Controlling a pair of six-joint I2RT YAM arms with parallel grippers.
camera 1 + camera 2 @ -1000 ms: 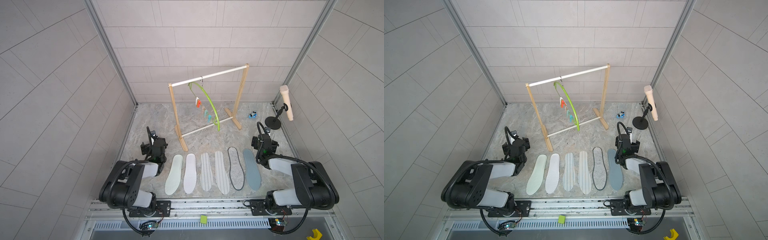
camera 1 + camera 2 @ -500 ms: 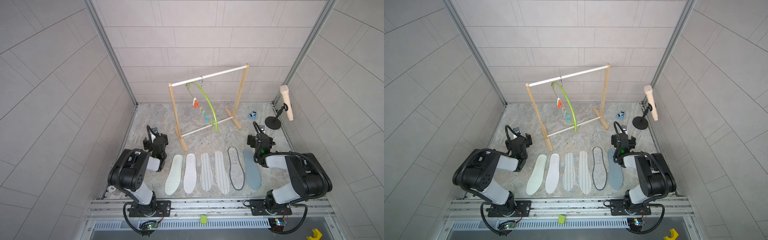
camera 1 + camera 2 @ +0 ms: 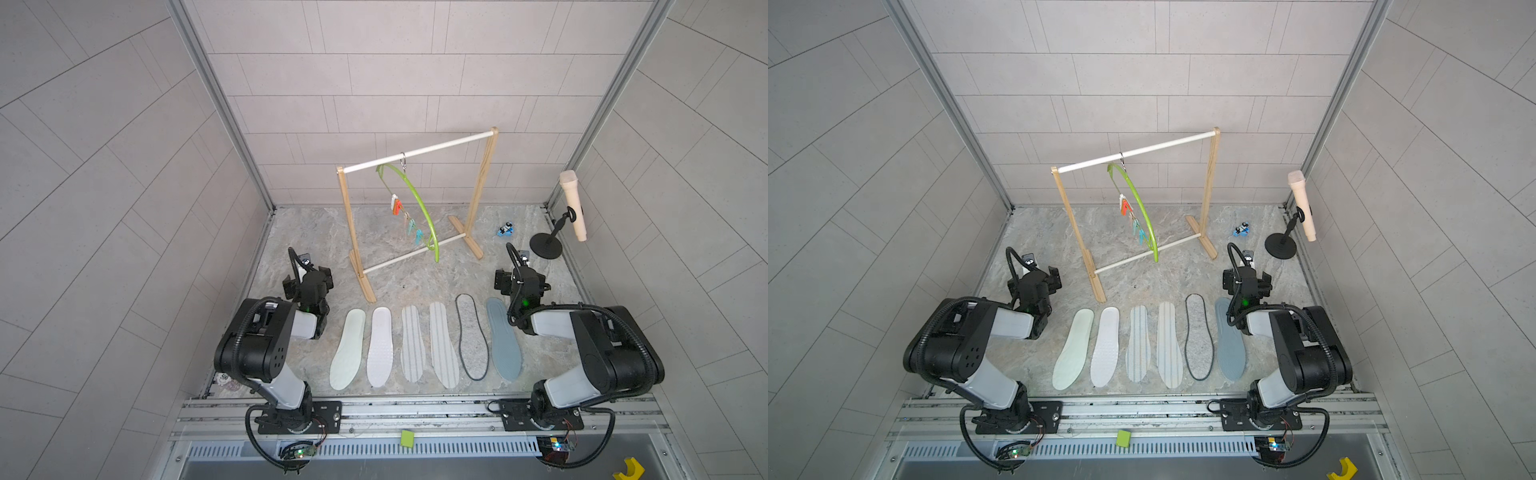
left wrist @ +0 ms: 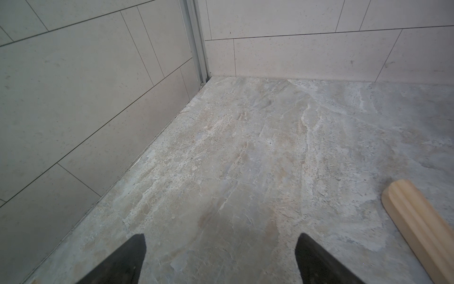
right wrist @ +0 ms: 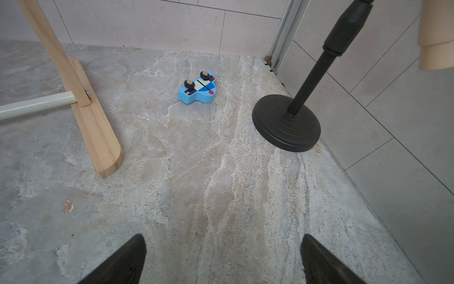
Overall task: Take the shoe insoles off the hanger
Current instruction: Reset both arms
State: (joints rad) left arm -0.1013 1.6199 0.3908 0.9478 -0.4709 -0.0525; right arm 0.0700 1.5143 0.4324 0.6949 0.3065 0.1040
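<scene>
We found all six shoe insoles point(image 3: 442, 345) flat along the floor's front edge, long axes front-to-back, between left gripper point(image 4: 219, 243) and right gripper point(image 5: 223, 242), both gaping empty; hanger point(image 3: 420, 205) bare.

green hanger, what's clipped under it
Only coloured clothespins hang under the hanger, none holding anything. The pins overlap edge-on, so their count is unclear. The insoles lie on the floor.

Right arm point(image 3: 552, 324) overlaps one edge of the blue-grey insole point(image 3: 503, 349). Clothespins point(image 3: 411, 226): too small to count. Rack foot point(image 4: 422, 231) cut by left wrist view's edge. Beige cylinder point(image 5: 437, 37): cropped, blurred.
</scene>
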